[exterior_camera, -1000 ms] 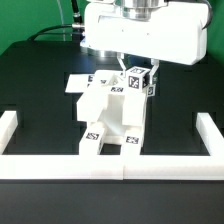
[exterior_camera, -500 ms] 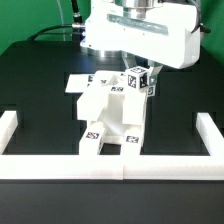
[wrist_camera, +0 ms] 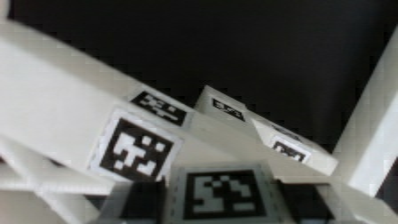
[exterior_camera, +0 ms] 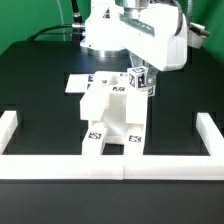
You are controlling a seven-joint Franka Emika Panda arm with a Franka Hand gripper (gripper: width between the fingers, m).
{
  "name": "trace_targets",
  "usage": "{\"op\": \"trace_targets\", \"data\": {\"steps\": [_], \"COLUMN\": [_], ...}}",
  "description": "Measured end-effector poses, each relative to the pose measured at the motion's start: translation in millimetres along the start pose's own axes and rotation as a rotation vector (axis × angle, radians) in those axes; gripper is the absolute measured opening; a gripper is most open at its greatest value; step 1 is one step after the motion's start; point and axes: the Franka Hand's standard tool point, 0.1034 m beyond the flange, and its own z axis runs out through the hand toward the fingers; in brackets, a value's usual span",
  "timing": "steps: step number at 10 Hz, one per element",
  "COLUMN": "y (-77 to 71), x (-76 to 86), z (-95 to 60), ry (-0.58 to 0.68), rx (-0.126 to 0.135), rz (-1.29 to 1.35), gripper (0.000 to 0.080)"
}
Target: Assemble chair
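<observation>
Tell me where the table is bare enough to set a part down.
Two bare patches of black table: one between the chair and the end of the border rail at the exterior view's left, and likewise at the exterior view's right. Crowded in the middle: chair, marker board behind it, arm above.

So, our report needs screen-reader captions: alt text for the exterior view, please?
The robot's hand grips a tagged piece at the top of a blocky white chair, toward the exterior view's right. The chair stands on a black table edged by a white rail.
</observation>
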Motion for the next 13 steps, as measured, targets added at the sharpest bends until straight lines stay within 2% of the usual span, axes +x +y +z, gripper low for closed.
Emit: {"op": "trace_targets", "data": {"steps": [13], "y": [-3.6], "x": [-16.7], "z": [1.5], "ry": [-0.057], "rx": [0.002], "rz": [0.691], "gripper": [0.0289]}}
